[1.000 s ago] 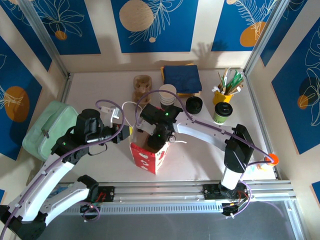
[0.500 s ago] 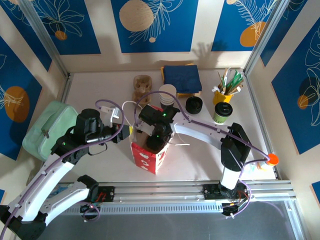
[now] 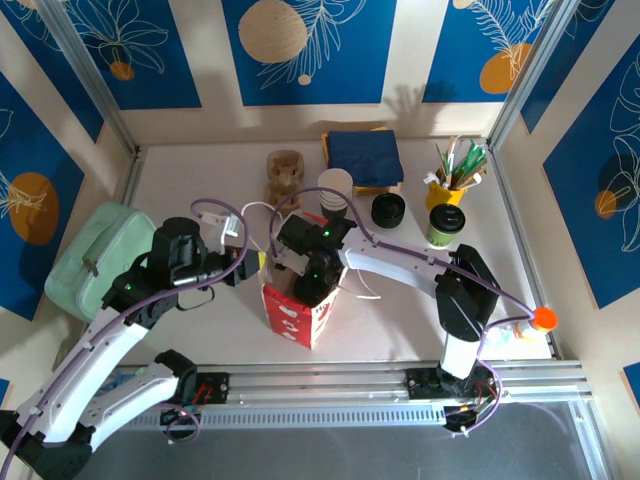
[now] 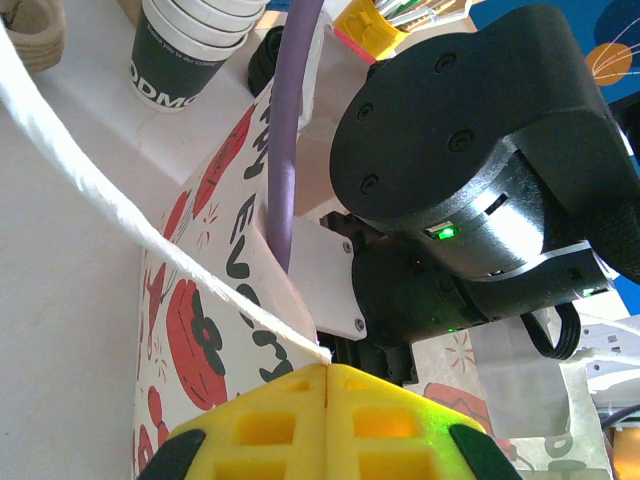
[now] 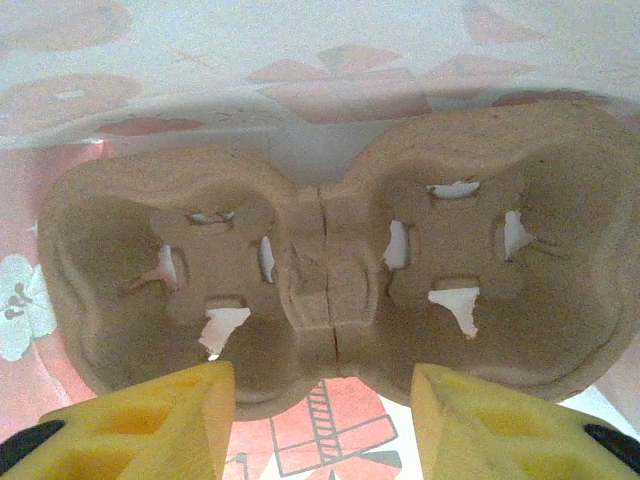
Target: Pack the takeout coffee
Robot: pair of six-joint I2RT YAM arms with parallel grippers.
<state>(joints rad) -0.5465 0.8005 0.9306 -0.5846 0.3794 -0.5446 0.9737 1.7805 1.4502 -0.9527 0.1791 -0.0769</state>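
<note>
One takeout coffee (image 3: 445,224) stands lidded on the table (image 3: 200,180), well off to the right of my right gripper (image 5: 320,385) — fingers apart, down inside the red paper bag (image 3: 300,320), where a cardboard cup carrier (image 5: 320,260) lies. My left gripper (image 4: 327,400) pinches the bag's white cord handle (image 4: 120,210).

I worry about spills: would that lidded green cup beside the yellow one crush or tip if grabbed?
The lidded green cup looks like thin paper, so a hard squeeze may dent it. It stands upright and narrow, so a sideways push could tip it. Its black lid hides whether it is full.
</note>
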